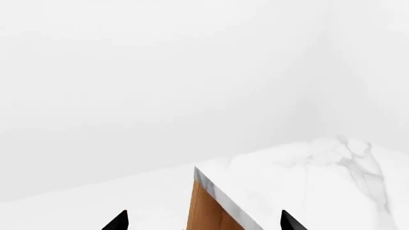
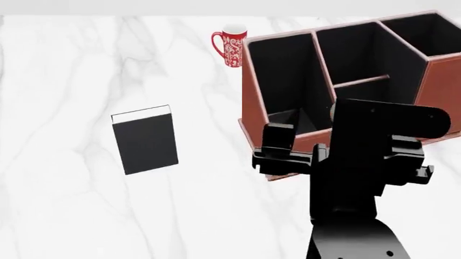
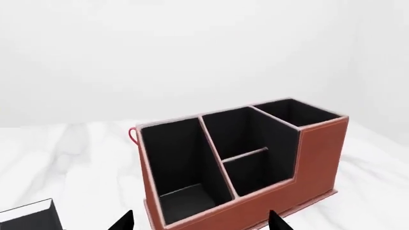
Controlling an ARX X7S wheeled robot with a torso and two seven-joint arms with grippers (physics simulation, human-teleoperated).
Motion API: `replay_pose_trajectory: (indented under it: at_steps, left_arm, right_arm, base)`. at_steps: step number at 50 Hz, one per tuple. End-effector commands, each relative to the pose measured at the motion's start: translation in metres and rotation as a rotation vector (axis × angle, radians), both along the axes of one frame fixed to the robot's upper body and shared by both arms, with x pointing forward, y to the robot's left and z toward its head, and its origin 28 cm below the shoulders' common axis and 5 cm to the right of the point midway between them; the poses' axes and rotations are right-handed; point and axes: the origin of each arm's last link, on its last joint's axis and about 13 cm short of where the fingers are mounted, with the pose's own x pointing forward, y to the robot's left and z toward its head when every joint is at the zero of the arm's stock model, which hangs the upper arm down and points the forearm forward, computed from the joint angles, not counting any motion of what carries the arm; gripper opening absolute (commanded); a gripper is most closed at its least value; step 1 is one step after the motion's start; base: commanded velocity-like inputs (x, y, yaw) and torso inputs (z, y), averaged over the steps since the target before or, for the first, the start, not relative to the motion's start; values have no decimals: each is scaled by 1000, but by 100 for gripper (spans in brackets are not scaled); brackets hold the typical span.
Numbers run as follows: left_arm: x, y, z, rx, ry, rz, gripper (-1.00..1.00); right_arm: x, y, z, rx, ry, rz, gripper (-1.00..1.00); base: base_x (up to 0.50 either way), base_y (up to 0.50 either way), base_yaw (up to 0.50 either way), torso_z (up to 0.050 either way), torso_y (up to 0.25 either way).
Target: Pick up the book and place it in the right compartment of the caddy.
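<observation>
Black book [image 2: 144, 141] upright on marble — caddy [image 2: 252, 108] apart.

book [image 2: 146, 142] matte black | caddy [image 2: 439, 89] reddish-brown, black-lined | mug [image 2: 232, 47] red-white patterned | table [image 2: 58, 65] white marble

Through the right wrist camera I see the caddy [image 3: 255, 163] standing on the white marble tabletop [image 3: 70, 158], its black-lined compartments open toward me. My right hand [image 3: 199, 221] shows only two dark fingertips [image 3: 121, 222], set apart, in front of the caddy. Part of the book [image 3: 28, 216] shows, standing upright. A red sliver [image 3: 133, 135] peeks from behind the caddy.
</observation>
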Motion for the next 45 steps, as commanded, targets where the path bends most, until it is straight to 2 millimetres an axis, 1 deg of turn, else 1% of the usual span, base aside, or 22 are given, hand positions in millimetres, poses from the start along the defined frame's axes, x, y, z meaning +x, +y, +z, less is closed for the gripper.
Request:
replay_pose_trajectory:
  at_steps: [1, 5, 7, 8, 13, 19, 27, 45]
  left_arm:
    - [-30, 8, 8, 20, -31, 95, 100]
    - [-30, 8, 7, 20, -30, 94, 100]
    - [-30, 8, 8, 21, -30, 93, 100]
    - [-30, 8, 7, 22, -30, 91, 100]
    - [-30, 8, 4, 17, -29, 89, 100]
    - [-31, 9, 4, 18, -29, 90, 100]
    - [-38, 10, 0, 8, -39, 105, 100]
    - [-38, 10, -1, 9, -32, 104, 100]
  right_arm:
    - [7, 1, 19, 15, -6, 2, 100]
    - [4, 3, 23, -5, -21, 3, 100]
    - [5, 3, 29, -3, -28, 5, 100]
    - [6, 2, 35, -1, -27, 6, 100]
    - [13, 4, 47, -6, -1, 24, 100]
    - [20, 6, 55, -23, 16, 32, 100]
    - [20, 7, 54, -33, 23, 43, 100]
    - [21, 7, 52, -45, 25, 50, 100]
  base:
    - [500, 0, 0, 0, 0]
    - [500, 0, 0, 0, 0]
    - [500, 0, 0, 0, 0]
    - [500, 0, 0, 0, 0]
    - [500, 0, 0, 0, 0]
    - [500, 0, 0, 0, 0]
    - [500, 0, 0, 0, 2]
    - [500, 0, 0, 0, 1]
